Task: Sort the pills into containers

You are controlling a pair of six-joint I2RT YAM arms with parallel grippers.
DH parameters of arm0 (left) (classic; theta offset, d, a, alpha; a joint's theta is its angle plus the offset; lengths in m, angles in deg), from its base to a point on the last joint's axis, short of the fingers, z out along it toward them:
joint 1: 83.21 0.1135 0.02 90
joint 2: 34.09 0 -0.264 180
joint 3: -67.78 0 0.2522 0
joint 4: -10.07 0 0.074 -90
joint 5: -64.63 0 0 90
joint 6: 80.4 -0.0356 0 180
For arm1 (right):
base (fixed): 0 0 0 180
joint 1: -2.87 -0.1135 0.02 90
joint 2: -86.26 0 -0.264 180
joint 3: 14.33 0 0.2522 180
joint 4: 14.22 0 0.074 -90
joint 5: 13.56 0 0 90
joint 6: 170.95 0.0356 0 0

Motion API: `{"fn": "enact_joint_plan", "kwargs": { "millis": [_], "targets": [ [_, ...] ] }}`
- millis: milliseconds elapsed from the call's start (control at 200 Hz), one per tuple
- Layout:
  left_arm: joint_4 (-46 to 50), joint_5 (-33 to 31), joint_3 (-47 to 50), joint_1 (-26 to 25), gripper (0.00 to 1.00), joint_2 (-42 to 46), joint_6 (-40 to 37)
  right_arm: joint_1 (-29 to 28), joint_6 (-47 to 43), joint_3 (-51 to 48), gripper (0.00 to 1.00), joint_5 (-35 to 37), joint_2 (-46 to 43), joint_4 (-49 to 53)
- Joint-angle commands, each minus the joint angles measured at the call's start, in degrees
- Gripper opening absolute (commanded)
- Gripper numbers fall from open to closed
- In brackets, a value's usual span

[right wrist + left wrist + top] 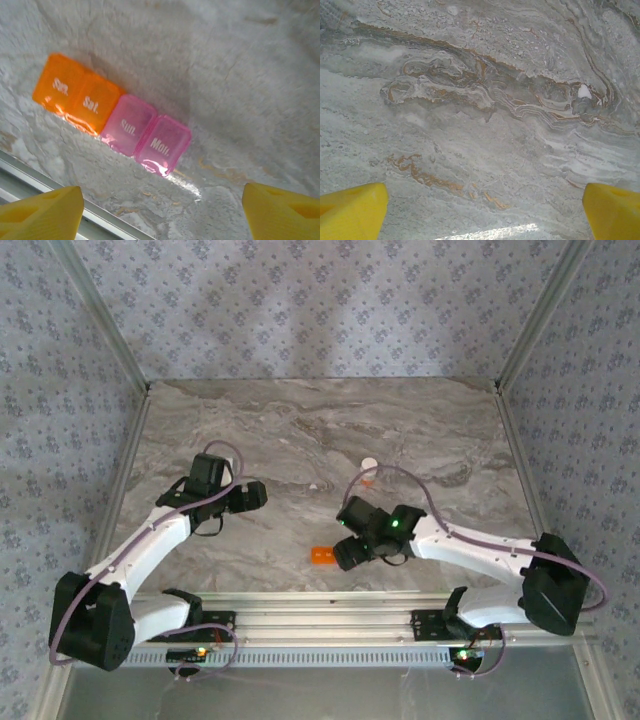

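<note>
Orange-and-pink containers (112,115) just ahead of my right gripper (161,207), released, empty; left gripper (485,212) released too. Centre over containers before closing.

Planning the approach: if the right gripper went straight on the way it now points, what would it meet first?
Probably the translucent orange-and-pink plastic compartment strip, pink end nearest; the right gripper stands open. Depth is unclear.

Two orange compartments (77,95), two pink compartments (147,135), one white bottle (369,466).
</note>
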Motion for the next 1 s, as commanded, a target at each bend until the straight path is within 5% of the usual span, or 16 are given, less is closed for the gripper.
{"fn": "enact_joint_plan", "kwargs": {
  "millis": [0, 995],
  "targets": [
    [-0.24, 0.73, -0.25, -0.35, 0.99, -0.18, 1.03, -1.91, 2.71, -2.94, 0.85, 1.65, 0.90, -3.89],
    [-0.44, 0.22, 0.01, -0.27, 1.00, -0.05, 1.93, -0.48, 4.33, 6.95, 0.78, 4.31, 20.86, -10.92]
  ]
}}
